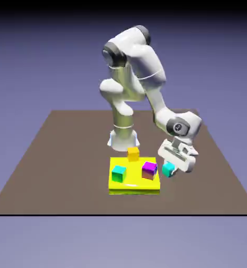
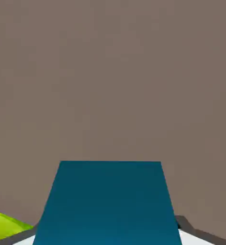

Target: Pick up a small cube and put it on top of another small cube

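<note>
The small cube (image 1: 168, 169), cyan on top with darker teal sides, sits between my gripper's fingers (image 1: 171, 166) just off the right edge of the yellow plate (image 1: 132, 186) in the exterior view. My gripper is shut on it. In the hand view the cube's teal face (image 2: 107, 206) fills the bottom middle, with a grey fingertip (image 2: 183, 224) showing at its right side. Whether the cube is off the table I cannot tell.
On the yellow plate stand a cyan-topped cube with green sides (image 1: 118, 173), a magenta-topped cube (image 1: 149, 170) and an orange cube (image 1: 133, 154) at the back. A corner of the plate (image 2: 4, 225) shows at the hand view's lower left, over brown table (image 2: 110, 72).
</note>
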Action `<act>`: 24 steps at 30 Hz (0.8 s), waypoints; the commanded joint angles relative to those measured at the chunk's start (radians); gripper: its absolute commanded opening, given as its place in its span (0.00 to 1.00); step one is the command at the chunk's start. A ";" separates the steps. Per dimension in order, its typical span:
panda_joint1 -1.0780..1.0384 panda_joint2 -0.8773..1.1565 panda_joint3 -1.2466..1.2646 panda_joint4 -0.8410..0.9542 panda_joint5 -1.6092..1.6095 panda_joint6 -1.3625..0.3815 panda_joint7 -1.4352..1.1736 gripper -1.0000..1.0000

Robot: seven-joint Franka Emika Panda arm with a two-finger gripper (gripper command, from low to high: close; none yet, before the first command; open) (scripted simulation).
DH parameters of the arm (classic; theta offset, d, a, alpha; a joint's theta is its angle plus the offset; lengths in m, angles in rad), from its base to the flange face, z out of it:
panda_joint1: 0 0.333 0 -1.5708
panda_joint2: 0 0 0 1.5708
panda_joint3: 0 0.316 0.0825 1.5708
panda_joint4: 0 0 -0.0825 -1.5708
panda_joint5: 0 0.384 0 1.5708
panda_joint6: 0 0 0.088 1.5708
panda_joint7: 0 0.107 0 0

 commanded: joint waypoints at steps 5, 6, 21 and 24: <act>-0.018 -0.135 0.001 -0.020 0.193 0.026 -0.131 0.00; -0.003 -0.169 -0.023 -0.029 0.227 0.041 -0.174 0.00; 0.225 -0.678 -0.371 -0.154 0.724 0.258 -0.827 0.00; 0.236 -0.718 -0.431 -0.182 0.704 0.274 -0.935 0.00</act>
